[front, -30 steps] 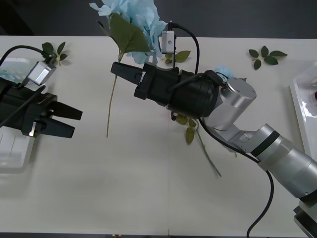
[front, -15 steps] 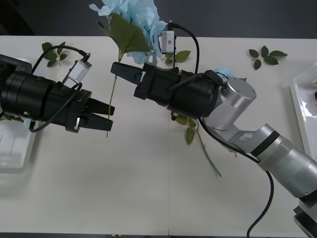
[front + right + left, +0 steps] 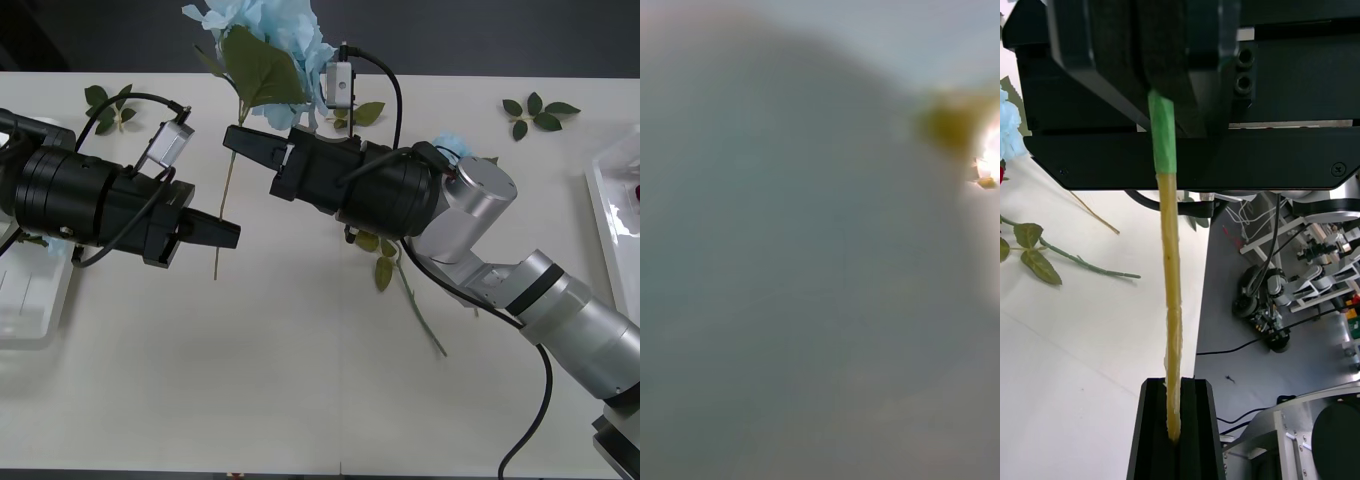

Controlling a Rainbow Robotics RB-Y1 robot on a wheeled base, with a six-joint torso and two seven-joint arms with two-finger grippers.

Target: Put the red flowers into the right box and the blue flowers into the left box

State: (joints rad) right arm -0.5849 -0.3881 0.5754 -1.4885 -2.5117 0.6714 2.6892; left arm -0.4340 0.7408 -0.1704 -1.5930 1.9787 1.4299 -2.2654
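Right hand holds blue flower up over table, bloom cut off at frame top. Left hand clamped on stem's lower end. Right wrist view blurred out.

The blue flower has a pale-blue head, dark green leaf and yellow-green stem with a brighter green top. Both grippers, left and right, are black.

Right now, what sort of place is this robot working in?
Probably a robotics lab or test room. A plain white table carries artificial flowers like the blue flower for sorting, and beyond the table edge the left wrist view shows a grey floor strewn with cables and wheeled equipment.
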